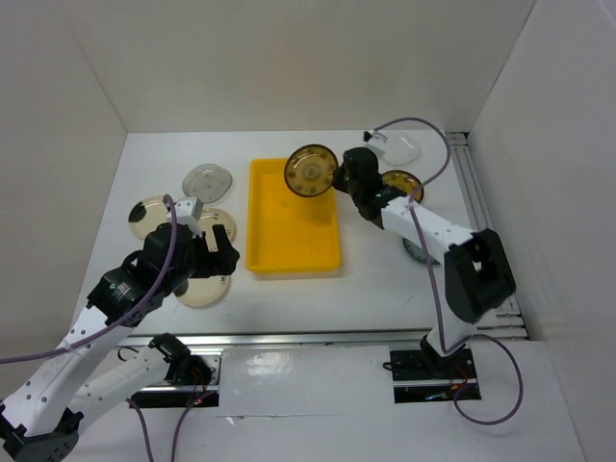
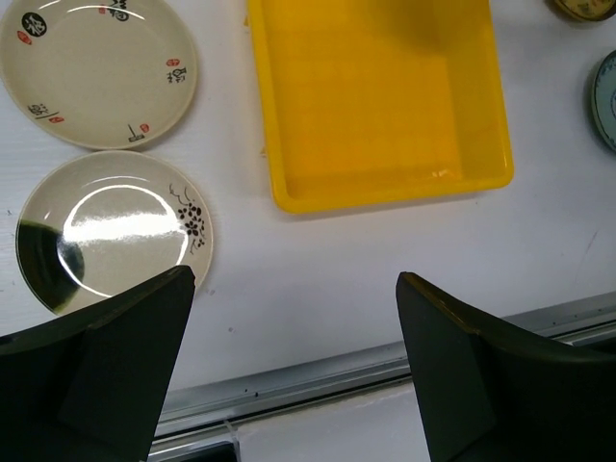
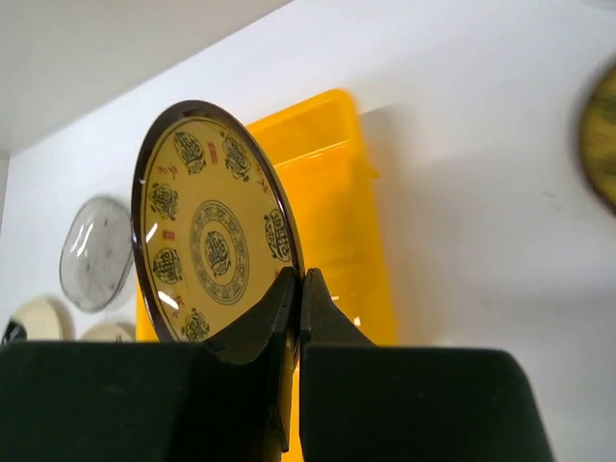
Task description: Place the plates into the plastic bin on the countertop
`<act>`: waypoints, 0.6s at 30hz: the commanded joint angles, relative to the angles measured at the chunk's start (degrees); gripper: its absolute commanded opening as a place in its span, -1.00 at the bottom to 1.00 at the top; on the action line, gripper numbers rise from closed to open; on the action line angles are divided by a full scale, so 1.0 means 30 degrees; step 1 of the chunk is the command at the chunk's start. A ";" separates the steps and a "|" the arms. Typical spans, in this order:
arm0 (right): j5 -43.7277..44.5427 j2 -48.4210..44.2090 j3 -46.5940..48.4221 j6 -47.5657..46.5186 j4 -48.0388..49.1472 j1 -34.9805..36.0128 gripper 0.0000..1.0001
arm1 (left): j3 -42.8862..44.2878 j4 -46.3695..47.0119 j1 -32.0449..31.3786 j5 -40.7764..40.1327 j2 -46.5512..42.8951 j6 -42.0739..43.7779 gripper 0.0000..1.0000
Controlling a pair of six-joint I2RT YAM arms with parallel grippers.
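Two gold-patterned plates (image 1: 311,171) (image 1: 410,181), three cream (image 1: 144,217) (image 2: 96,72) (image 2: 115,226), one grey (image 1: 208,180), one clear (image 1: 399,147), one bluish (image 2: 606,96), one bin (image 1: 289,236).

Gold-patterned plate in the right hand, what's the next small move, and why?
Probably lower the plate toward the yellow bin and lay it flat before letting go: the right hand pinches its rim, holding it tilted over the bin's far end.

Yellow plastic bin (image 1: 294,236) empty, flat on white countertop (image 1: 375,289). Brown-rimmed gold-patterned plate (image 1: 311,171) tilted, aloft over bin's far right corner, rim pinched in right gripper (image 3: 296,289). Second gold plate (image 1: 402,183) flat right of bin, clear plate (image 1: 399,147) beyond it. Grey plate (image 1: 209,180) and cream plates (image 1: 149,214) flat left of bin.
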 commanded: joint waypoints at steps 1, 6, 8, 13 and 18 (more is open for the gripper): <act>-0.2945 0.2660 0.3310 -0.1994 -0.0624 0.0384 -1.00 | 0.0040 0.0271 0.0296 -0.0482 -0.0092 -0.0248 0.99; -0.3382 0.6239 0.5340 -0.1818 -0.2212 0.0560 -1.00 | 0.0040 0.0097 0.0296 -0.0660 0.0083 -0.0424 0.99; -0.3560 0.6969 0.5340 -0.1644 -0.2212 0.0736 -1.00 | 0.0040 0.0095 0.0472 -0.0836 0.0083 -0.0598 0.99; -0.3972 0.7824 0.4959 -0.1642 -0.2036 0.1146 -1.00 | 0.0040 0.0095 0.0472 -0.0836 0.0083 -0.0600 0.99; -0.4148 0.8380 0.5191 -0.1642 -0.1772 0.1146 -1.00 | 0.0040 0.0095 0.0472 -0.0836 0.0259 -0.0600 0.99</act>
